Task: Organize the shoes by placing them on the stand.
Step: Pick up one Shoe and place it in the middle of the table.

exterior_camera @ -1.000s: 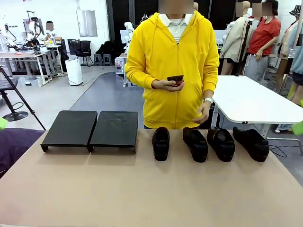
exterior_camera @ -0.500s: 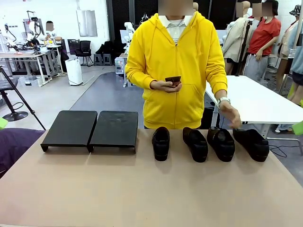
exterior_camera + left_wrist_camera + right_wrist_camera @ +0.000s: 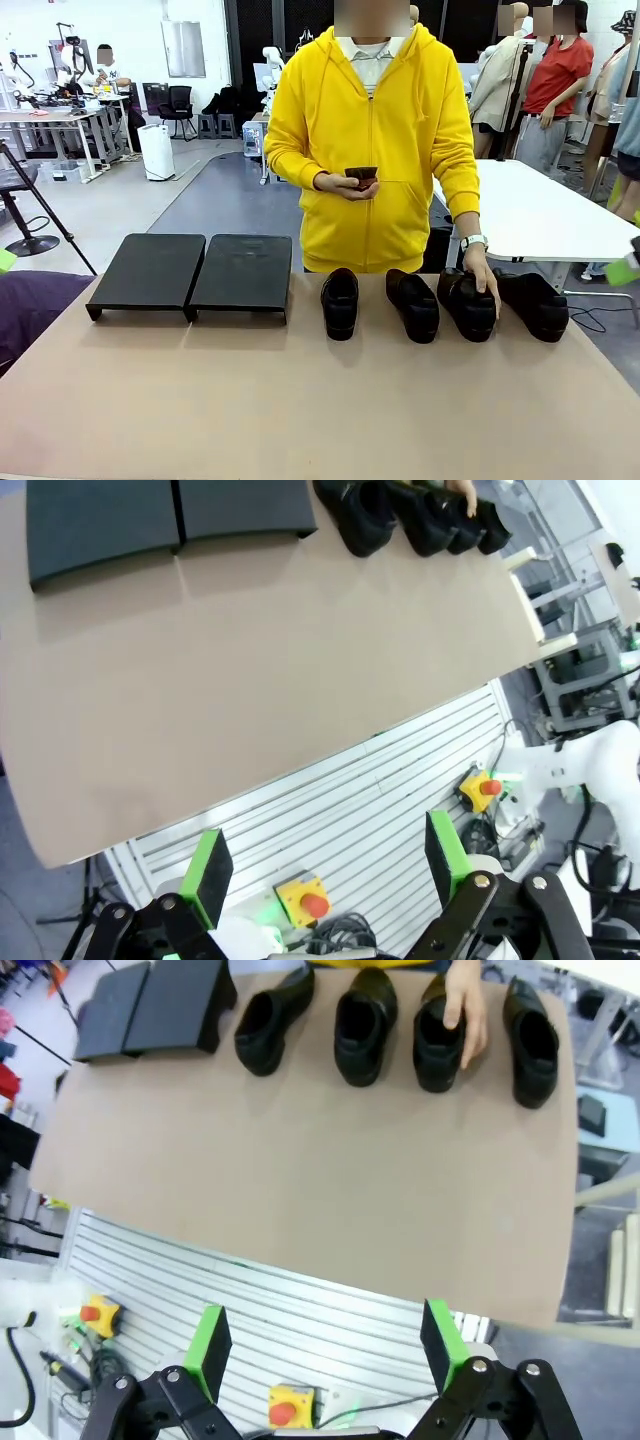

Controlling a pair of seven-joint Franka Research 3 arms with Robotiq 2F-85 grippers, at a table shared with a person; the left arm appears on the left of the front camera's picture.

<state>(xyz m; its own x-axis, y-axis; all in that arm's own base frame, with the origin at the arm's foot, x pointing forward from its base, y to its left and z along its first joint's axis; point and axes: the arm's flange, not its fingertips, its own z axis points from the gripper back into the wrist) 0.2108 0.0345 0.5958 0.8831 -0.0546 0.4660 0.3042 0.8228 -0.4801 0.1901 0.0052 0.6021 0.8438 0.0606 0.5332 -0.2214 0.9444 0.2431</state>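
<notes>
Several black glossy shoes [image 3: 413, 304] stand in a row on the far right half of the tan table [image 3: 300, 400], heels toward me. A person in a yellow hoodie rests a hand [image 3: 481, 277] on the third shoe [image 3: 466, 305]; the other hand holds a small dark brush. The black two-panel stand [image 3: 190, 272] sits bare at the far left. My left gripper [image 3: 327, 865] hangs open over the table's near edge, far from the shoes [image 3: 400, 515] and the stand [image 3: 150, 515]. My right gripper [image 3: 324, 1343] is open too, well short of the shoes [image 3: 362, 1025], the hand [image 3: 465, 1010] and the stand [image 3: 150, 1005].
A white table [image 3: 540, 210] stands behind the person at the right. A tripod [image 3: 40, 215] and a purple cloth [image 3: 30, 300] are at the left. Yellow stop-button boxes [image 3: 305, 905] sit below the table's near edge.
The person's hand swung out from the waist and came down onto the third shoe. The shoes, stand and left gripper have not moved; the right gripper has just begun to move.
</notes>
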